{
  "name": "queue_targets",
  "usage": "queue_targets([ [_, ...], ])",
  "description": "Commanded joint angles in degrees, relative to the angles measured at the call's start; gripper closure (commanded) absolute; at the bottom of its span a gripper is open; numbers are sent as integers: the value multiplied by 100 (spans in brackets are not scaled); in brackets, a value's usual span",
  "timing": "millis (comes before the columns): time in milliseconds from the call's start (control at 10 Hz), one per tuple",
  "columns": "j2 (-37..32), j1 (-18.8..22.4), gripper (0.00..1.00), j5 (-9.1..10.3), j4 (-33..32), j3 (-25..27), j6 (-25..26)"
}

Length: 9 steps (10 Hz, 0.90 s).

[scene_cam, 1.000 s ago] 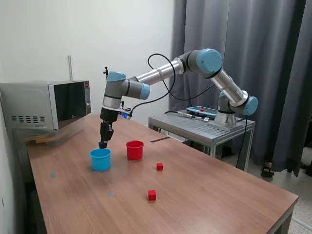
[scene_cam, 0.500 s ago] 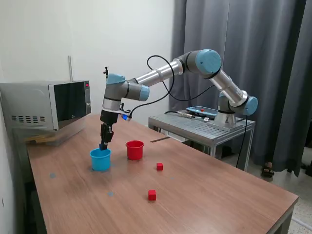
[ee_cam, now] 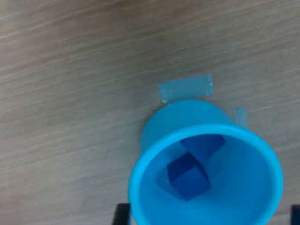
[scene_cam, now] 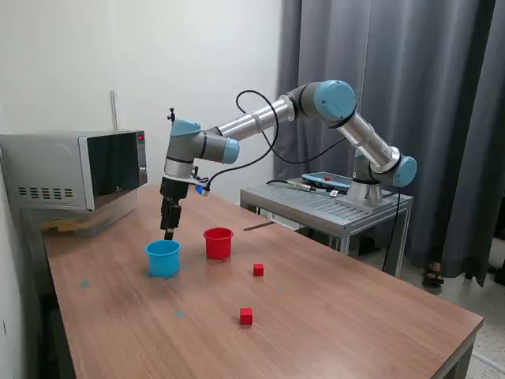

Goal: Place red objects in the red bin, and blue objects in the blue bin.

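Wood-grain table (scene_cam: 331, 316), white wall behind, grey curtain at the exterior view's right. Microwave (scene_cam: 75, 170) at the table's far corner, about 10 o'clock from the cups; metal cart (scene_cam: 327, 207) beyond the table edge, carrying the arm's base.

Exterior view: gripper (scene_cam: 168, 231) pointing straight down, hanging just above the blue bin (scene_cam: 162, 257), clear of its rim. Fingers too small and dark here; open or closed cannot be told. Nothing visible between them. Red bin (scene_cam: 218, 242) upright just beside the blue bin, at its 3 o'clock, not touching. One of the red objects (scene_cam: 258, 269) on bare table at about 4 o'clock from the red bin, near it. Second red cube (scene_cam: 246, 316) well apart, at roughly 5 o'clock from the red bin, toward the near edge. Inside of the blue bin hidden from this angle.

Wrist view: looks down into the blue bin (ee_cam: 206, 136) and shows what the exterior view misses, namely the blue objects (ee_cam: 188, 176) lying inside on the bottom. Nearer cube tilted on an edge; second blue cube (ee_cam: 204, 144) partly behind it, touching or nearly so. Two bits of pale blue tape (ee_cam: 185, 87) on the table right beside the bin's wall. Dark finger corners barely in frame at the edge, state unreadable. No red cubes or red bin in this view.
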Motion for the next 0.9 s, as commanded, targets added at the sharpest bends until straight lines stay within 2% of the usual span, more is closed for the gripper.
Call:
queue_targets([
  [0, -38, 7, 0, -56, 7, 9, 245],
  [200, -466, 77, 0, -48, 278, 340, 484],
  [500, -952, 392, 0, 14, 1235, 676, 1063],
  [800, -1242, 841, 0, 23, 1720, 983, 1082],
])
